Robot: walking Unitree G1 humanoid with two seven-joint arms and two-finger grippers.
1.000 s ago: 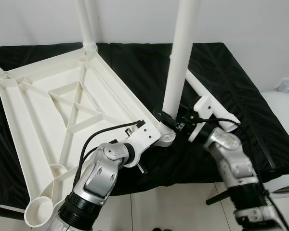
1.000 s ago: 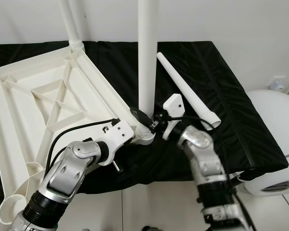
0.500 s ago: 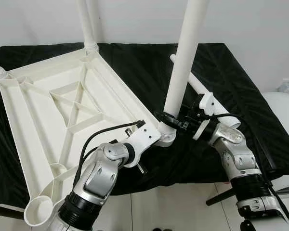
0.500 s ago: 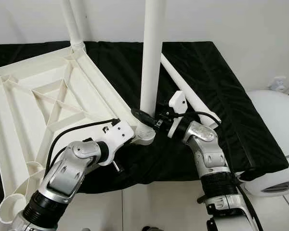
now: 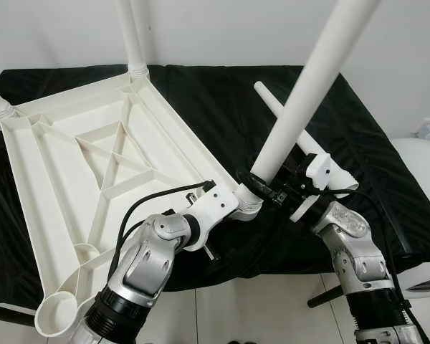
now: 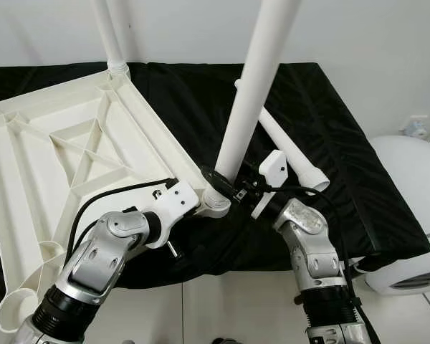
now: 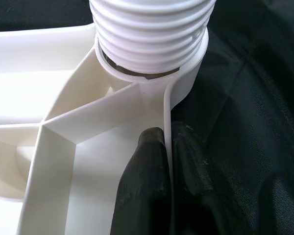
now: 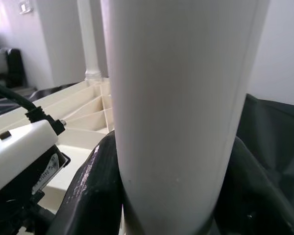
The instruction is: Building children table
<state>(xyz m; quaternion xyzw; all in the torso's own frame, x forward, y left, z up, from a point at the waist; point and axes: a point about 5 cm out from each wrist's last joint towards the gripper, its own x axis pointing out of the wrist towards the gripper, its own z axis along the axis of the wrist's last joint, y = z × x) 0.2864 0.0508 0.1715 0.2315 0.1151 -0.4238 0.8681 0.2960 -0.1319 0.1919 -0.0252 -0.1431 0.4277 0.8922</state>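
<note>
Black cloth underlies ribbed white tabletop, round leg.

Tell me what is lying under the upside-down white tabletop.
A black cloth lies under the tabletop and spreads past it toward the loose leg. What the cloth itself rests on is covered and cannot be seen.

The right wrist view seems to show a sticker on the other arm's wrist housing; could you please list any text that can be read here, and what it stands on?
Sticker on the left wrist housing: pale label with dark print, too small and blurred to read.
White tabletop, the leg in the right gripper, the spare leg and the black cloth: no text to be seen.
</note>
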